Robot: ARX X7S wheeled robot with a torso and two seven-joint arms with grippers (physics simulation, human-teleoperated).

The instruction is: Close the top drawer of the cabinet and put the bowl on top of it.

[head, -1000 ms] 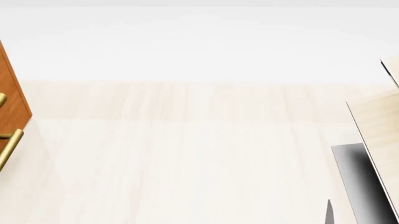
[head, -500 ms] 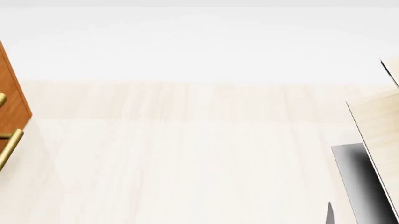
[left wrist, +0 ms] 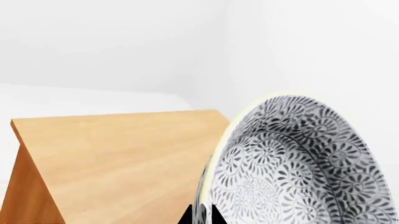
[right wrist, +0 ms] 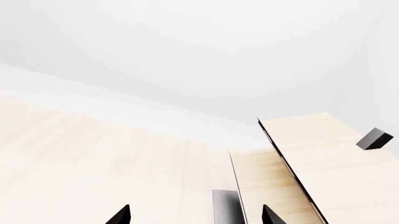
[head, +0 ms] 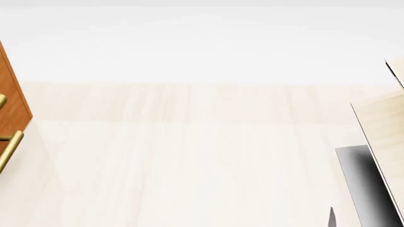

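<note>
- The floor (head: 189,161) is pale wood-grain and takes up most of the head view, running back to a white wall.
- The cabinet (left wrist: 118,158) is orange-brown wood. In the left wrist view its flat top and one slanting side show; in the head view only a sliver of it (head: 11,109) shows at the left edge.
- The pale plywood structure (head: 382,132) stands at the far side of the floor from the cabinet, with a dark grey panel (head: 363,184) low against it. The right wrist view shows the same pale boards (right wrist: 299,158).
- The bowl (left wrist: 299,168) is white with a dense grey floral pattern and a thin cream rim. It is tipped on edge with its inside facing the left wrist camera, just beside the cabinet's top. I cannot tell whether it touches the cabinet.
- Two brass bar handles (head: 9,149) show on the cabinet's front in the head view. I cannot tell which drawer each belongs to, nor whether the top drawer is pushed in.
- The left gripper (left wrist: 201,217) shows two dark tips at the bowl's lower rim, and its jaws are pinching that rim.
- The right gripper (right wrist: 196,215) has its jaws spread wide apart with nothing between them, over the floor beside the plywood structure.
</note>
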